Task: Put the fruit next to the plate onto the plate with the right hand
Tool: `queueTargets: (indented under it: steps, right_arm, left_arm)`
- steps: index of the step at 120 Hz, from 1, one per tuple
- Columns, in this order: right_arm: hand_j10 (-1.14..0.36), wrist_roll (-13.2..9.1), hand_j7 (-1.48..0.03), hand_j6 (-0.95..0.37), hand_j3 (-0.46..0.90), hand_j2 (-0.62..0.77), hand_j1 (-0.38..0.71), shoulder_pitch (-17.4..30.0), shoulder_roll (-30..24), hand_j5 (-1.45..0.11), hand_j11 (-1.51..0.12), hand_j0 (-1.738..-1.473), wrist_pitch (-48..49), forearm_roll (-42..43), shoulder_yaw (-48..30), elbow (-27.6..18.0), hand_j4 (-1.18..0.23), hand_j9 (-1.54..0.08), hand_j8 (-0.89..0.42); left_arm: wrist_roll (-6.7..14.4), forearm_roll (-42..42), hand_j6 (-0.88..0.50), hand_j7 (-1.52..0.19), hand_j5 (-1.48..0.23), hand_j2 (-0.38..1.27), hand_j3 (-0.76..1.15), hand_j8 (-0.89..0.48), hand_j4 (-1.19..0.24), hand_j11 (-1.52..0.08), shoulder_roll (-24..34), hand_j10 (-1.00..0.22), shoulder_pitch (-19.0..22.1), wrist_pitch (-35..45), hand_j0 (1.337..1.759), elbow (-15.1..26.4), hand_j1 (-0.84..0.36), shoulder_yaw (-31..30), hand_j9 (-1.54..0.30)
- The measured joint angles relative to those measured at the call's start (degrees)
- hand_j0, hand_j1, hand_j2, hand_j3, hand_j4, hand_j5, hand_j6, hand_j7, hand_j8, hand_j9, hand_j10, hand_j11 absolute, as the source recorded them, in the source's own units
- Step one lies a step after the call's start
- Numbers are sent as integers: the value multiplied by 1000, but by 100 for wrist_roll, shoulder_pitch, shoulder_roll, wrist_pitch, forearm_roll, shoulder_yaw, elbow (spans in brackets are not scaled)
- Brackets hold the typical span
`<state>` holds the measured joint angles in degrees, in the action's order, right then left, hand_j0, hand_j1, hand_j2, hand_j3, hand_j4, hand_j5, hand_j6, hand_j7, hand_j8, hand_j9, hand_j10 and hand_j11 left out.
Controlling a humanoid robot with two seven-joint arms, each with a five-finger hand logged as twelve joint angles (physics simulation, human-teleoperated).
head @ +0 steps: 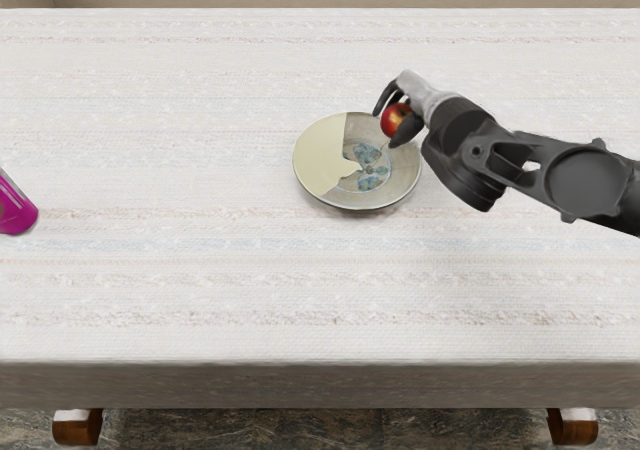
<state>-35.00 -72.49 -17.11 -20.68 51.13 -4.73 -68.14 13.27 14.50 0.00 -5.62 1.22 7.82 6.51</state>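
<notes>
The right hand (403, 111), whose dark arm comes in from the right edge, has its fingers curled around a small red fruit (392, 119), gripping it at the far right rim of the plate (320, 156). The fingers cover much of the fruit, so only its left face shows, and it is hard to tell whether it touches the rim or hangs just above it. The plate sits near the middle of the pale table (200, 290). At the left edge a magenta object (12, 206) is cut off by the frame, too partial to identify.
</notes>
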Motion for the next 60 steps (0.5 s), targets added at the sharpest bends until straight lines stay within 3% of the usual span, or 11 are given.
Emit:
queueTargets:
  steps: [38,60]
  right_arm:
    - [-507,3,-992,-386,-1,121,296,14,414,-1006,-1023,-1648,-2,24,-42,42,-755,-1014,-323]
    - [-509,5,-1040,-366,-1,143,320,214,638,-1034,-1075,-1645,-5,58,5,457,-802,-1065,-295]
  left_arm:
    - [0,0,0,0,0,0,0,0,0,0,0,0,0,-1,1658,0,349,0,0]
    - [0,0,-1,0,0,0,0,0,0,0,0,0,0,-1,1658,0,349,0,0]
